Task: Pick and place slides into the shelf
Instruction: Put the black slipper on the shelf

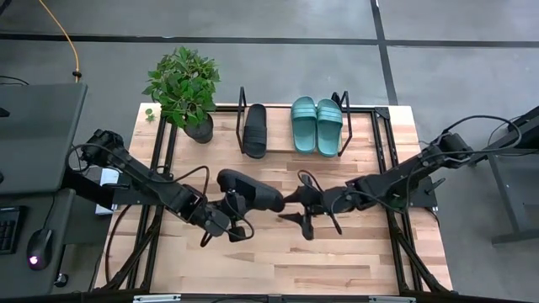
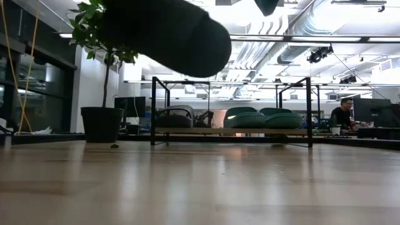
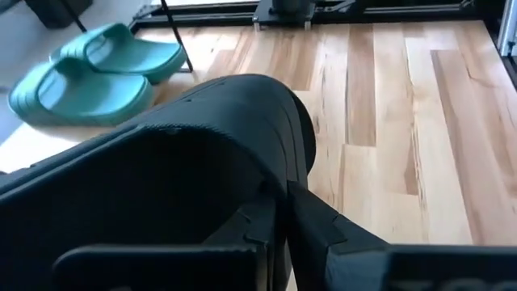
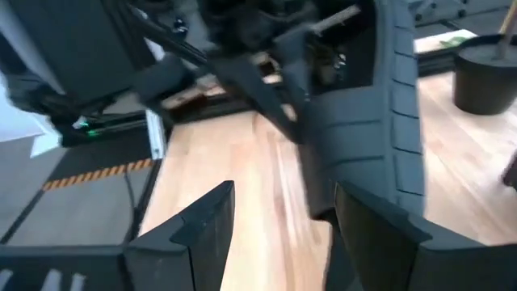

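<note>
Black slide (image 1: 251,190) aloft; three slides (image 1: 317,124) shelved

Grey floor (image 1: 455,21), exposed ceiling ducts (image 2: 325,25), seated person (image 2: 342,115), potted plant (image 1: 185,88).

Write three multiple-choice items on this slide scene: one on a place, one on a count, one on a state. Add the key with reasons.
1. Where is the potted plant?
A. beside the shelf's black-slide end
B. between the teal slides
C. at the table's near edge

2. How many slides rest on the shelf?
A. one
B. three
C. four

3. What state is the left gripper in?
A. open, empty
B. shut on the black slide
C. out of view

Key:
1 A, the plant stands next to the shelf's end with the black slide.
2 B, that one and two teal slides lie there.
3 B, its jaws clamp the lifted slide; the right gripper stands open beside it.
</note>
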Motion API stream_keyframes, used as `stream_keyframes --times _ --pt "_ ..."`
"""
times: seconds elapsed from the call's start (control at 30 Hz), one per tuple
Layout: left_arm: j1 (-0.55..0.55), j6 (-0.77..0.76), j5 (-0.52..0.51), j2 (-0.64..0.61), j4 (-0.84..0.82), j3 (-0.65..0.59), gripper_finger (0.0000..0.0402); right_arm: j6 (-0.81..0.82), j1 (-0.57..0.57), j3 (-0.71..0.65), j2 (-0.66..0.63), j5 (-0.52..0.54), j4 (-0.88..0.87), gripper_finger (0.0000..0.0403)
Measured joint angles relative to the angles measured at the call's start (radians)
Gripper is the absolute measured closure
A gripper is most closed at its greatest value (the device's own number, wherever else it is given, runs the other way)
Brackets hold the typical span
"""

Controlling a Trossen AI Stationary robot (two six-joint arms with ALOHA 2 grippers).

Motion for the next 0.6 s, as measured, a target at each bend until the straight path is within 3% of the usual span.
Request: stream_keyframes --times 0.2,0.37,0.47,0.6 --pt "0.001 0.076 -0.008 0.000 -0.050 0.050 0.0392 -0.046 -0.044 0.000 0.012 -0.018 0.010 0.0197" --pt "0.026 0.048 0.010 0.000 -0.154 0.089 0.0396 -0.290 -0.039 0.010 0.013 -0.011 -0.010 0.0197" --pt "0.050 0.030 0.029 0.000 -0.200 0.100 0.0387 -0.454 -0.005 0.030 0.013 0.068 -0.027 0.0197" --pt "0.082 0.026 0.101 0.000 -0.190 0.104 0.0383 -0.659 0.053 0.031 0.013 0.270 -0.038 0.0197"
